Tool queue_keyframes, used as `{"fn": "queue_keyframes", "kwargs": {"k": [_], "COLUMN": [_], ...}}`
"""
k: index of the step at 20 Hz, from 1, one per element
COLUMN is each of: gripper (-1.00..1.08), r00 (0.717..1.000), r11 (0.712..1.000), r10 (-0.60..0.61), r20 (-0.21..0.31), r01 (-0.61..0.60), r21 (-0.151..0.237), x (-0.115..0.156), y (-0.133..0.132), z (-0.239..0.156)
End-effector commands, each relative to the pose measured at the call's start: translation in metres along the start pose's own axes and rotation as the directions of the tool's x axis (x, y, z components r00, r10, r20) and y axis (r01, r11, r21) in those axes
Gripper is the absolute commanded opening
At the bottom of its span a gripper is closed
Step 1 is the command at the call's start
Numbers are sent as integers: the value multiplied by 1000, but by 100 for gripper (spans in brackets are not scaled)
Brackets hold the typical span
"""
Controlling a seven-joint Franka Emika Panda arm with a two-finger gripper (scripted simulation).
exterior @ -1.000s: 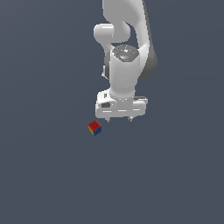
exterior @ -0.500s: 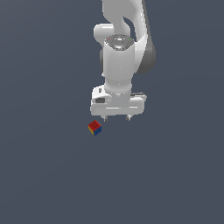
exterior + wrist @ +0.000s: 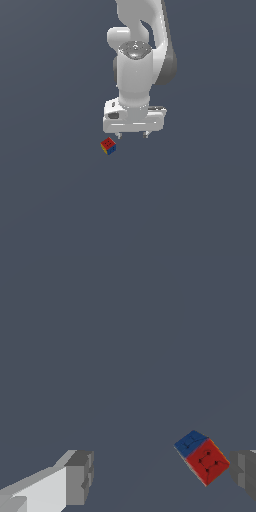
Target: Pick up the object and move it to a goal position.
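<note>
- End effector (image 3: 132, 135) is pointing straight down below the white arm (image 3: 136, 70), its two grey fingers (image 3: 80, 477) standing wide apart with nothing clamped between them.
- The object (image 3: 108, 146), a tiny cube showing red, blue and yellow faces with dark dots, is sitting on the worktop (image 3: 55, 200) just beside the end effector, toward the exterior view's left and a little lower in that view.
- In the wrist view the object (image 3: 202, 456) is lying tilted, blue and red faces showing, close to one finger and well apart from the other; whether it is touching the near finger cannot be told.
- The worktop is showing as one plain, dark slate-blue surface filling both views, with no edges, corners or room features visible.
</note>
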State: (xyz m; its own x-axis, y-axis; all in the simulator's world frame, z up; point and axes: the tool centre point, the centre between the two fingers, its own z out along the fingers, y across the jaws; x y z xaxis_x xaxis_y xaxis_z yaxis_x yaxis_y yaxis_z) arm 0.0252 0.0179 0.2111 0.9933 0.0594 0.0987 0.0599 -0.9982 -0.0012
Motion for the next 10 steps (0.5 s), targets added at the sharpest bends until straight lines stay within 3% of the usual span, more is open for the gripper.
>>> {"fn": "queue_keyframes", "kwargs": {"k": [1,10], "gripper": [100,100], "r00": [1000,992], "r11": [1000,992], "r10": [-15,-125], "r20": [3,21], "r01": [15,125], "r21": [-1,-4], "x": [-1,-12], "y": [3,26], "z": [3,26]}}
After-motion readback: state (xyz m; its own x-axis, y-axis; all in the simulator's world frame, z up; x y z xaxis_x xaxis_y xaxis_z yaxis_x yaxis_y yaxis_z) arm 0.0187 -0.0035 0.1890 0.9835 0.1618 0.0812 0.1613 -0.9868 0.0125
